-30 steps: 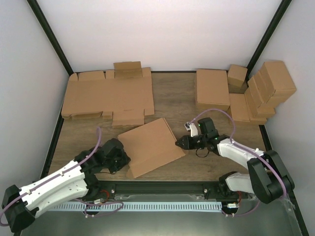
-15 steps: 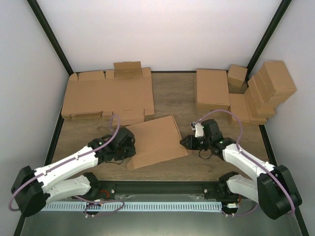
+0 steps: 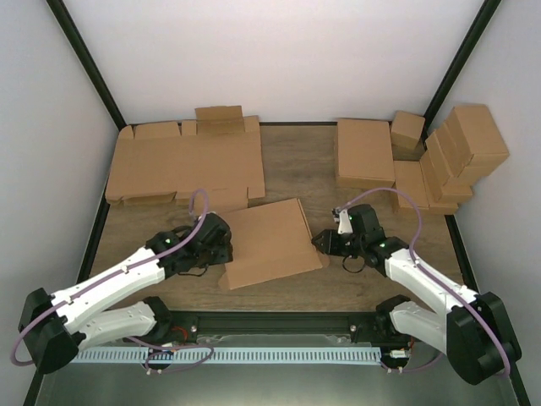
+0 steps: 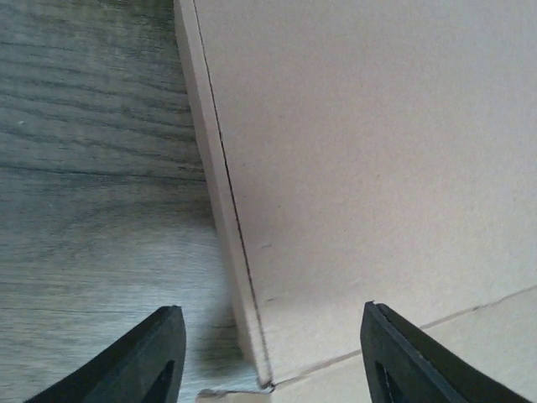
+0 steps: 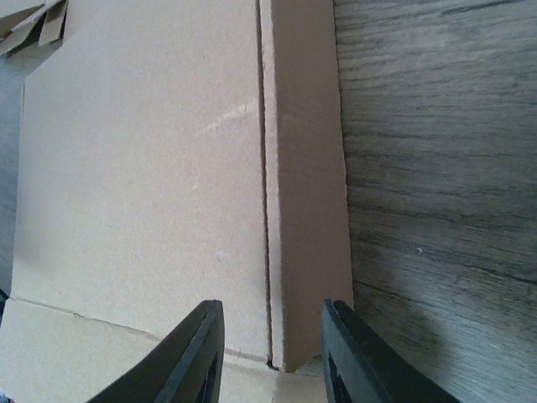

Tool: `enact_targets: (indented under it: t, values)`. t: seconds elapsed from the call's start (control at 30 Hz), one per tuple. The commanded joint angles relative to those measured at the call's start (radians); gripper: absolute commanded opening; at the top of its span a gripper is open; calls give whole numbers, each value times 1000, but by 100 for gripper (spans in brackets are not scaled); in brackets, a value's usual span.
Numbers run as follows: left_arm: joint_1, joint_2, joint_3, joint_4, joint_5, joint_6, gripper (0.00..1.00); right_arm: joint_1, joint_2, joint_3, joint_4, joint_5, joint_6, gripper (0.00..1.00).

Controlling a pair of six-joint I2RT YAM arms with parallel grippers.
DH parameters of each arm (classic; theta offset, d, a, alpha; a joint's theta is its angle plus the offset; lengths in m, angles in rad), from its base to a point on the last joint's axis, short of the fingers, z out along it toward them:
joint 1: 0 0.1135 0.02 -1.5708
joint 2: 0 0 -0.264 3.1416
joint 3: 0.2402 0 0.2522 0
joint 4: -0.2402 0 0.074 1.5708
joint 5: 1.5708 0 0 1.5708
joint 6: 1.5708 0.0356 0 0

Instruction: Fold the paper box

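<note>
One wooden table [image 3: 304, 169], and at its far left sits one pile of flat cardboard blanks [image 3: 182, 165], the widest thing on it, flaps sticking out along the edges. In the middle near the front lies the one paper box [image 3: 269, 241], lid down but front flap still sticking out, wide and shallow, turned at a slant between the two arms. Over at the far right are the finished boxes: one broad flat box [image 3: 365, 152], one small box [image 3: 407, 129] beside it, and a leaning cluster [image 3: 461, 152] jammed into the corner. Now the claws, two of them. The left gripper [image 4: 268, 361] has its jaws standing wide apart over the paper box's left corner, with the side wall running up between them, holding nothing. The right gripper [image 5: 273, 353] is parted more narrowly, over the box's right edge strip, and it is not clamped on the cardboard either. Whether any fingertip actually touches the lid I can't tell. The corner cluster overlaps too much for a sure count, the number of sheets in the blanks pile can't be made out, and both wrist views cut off most of the paper box.
</note>
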State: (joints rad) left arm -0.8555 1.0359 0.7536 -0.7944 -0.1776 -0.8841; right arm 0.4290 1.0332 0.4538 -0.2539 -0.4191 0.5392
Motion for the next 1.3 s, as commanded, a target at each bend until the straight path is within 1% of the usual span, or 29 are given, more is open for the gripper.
enact_targets:
  t: [0.0, 0.2, 0.3, 0.7, 0.73, 0.87, 0.93, 1.07, 1.17, 1.27]
  values:
    - [1, -34, 19, -71, -16, 40, 62, 8, -13, 54, -23, 35, -4, 35]
    - [1, -39, 41, -85, 36, 137, 72, 8, -33, 60, -27, 32, -6, 38]
    - [1, -45, 54, -82, 56, 154, 78, 8, -40, 73, -32, 32, -8, 39]
    - [1, -115, 37, -91, 104, 182, 91, 8, -40, 76, -48, 39, -24, 40]
    - [2, -125, 37, -87, 116, 203, 92, 9, -43, 80, -52, 44, -31, 40]
    - [0, -166, 43, -39, 171, 264, 99, 9, -61, 106, -59, 16, -76, 47]
    - [-6, -154, 59, -25, 183, 294, 100, 9, -78, 123, -57, -15, -93, 49]
    - [-45, -85, 110, -31, 134, 328, 100, 8, -88, 148, -67, -16, -93, 55]
    - [-62, -70, 112, -36, 98, 307, 100, 8, -69, 122, -62, -5, -76, 62]
    - [-65, -93, 78, -35, 93, 276, 100, 9, -63, 69, -31, -2, -45, 74]
